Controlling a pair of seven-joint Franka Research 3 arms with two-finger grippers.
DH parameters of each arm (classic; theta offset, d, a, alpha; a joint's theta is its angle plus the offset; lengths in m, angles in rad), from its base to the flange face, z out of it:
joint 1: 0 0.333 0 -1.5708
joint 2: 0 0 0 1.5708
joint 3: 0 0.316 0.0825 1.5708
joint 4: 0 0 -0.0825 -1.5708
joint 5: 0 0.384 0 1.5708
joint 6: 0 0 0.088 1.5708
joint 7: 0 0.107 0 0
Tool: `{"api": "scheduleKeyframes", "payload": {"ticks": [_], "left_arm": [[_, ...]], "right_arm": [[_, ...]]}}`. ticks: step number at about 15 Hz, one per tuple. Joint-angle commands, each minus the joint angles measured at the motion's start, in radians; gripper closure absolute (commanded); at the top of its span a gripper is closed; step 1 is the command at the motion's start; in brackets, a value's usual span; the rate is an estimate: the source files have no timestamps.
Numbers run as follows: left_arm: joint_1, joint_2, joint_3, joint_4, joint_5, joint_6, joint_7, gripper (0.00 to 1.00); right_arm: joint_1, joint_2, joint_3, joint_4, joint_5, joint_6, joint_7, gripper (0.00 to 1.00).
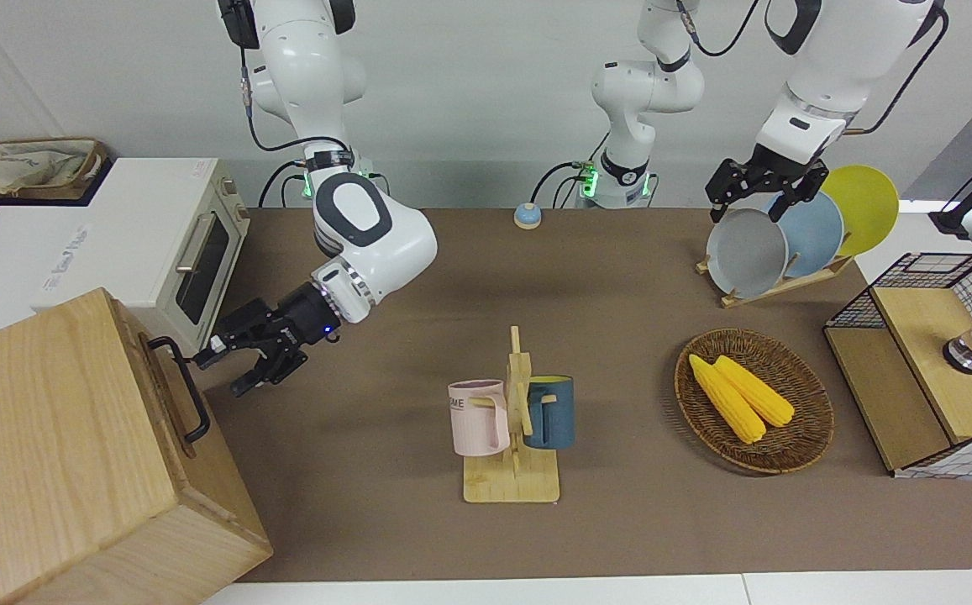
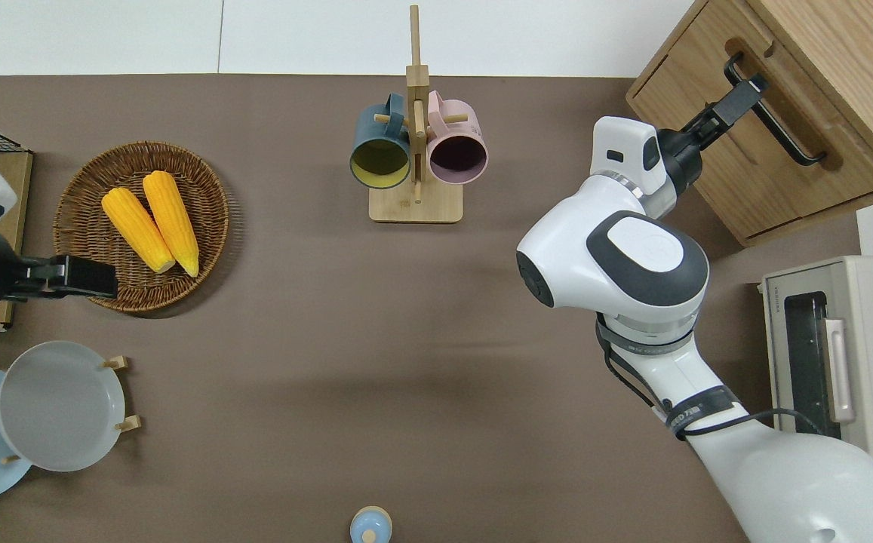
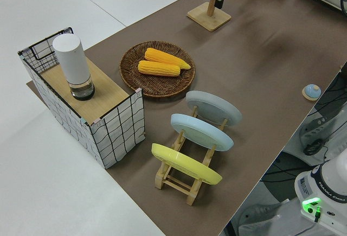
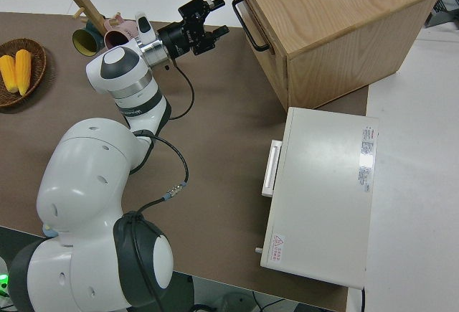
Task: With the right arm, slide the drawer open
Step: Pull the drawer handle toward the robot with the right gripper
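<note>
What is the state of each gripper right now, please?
Right gripper: open, holding nothing, close to the drawer handle but not around it.
Left gripper: parked; open, holding nothing.

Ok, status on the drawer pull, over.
Right tool open, just short of the drawer's handle, not gripping. Drawer shut. Left arm parked. Nothing between tool and handle.
</note>
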Motion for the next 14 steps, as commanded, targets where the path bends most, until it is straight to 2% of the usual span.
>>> {"api": "scheduleKeyframes", "payload": {"ticks": [1, 6, 10, 14], "left_arm": [[-0.002, -0.008, 0.003, 0.002, 0.013, -0.014, 0.001, 0.00], [-0.002, -0.008, 0.003, 0.002, 0.013, -0.014, 0.001, 0.00], [-0.002, -0.008, 0.003, 0.002, 0.013, -0.014, 0.001, 0.00], [-0.002, -0.008, 0.003, 0.002, 0.013, -0.013, 0.001, 0.00]], "right_arm": [[-0.021, 0.027, -0.004, 0.008, -0.065, 0.026, 0.048, 0.038], [-0.028, 0.038, -0.049, 0.006, -0.120, 0.080, 0.070, 0.101], [-0.028, 0.039, -0.060, 0.008, -0.120, 0.089, 0.076, 0.193], [-0.031, 0.039, -0.060, 0.005, -0.117, 0.087, 0.111, 0.441]]}}
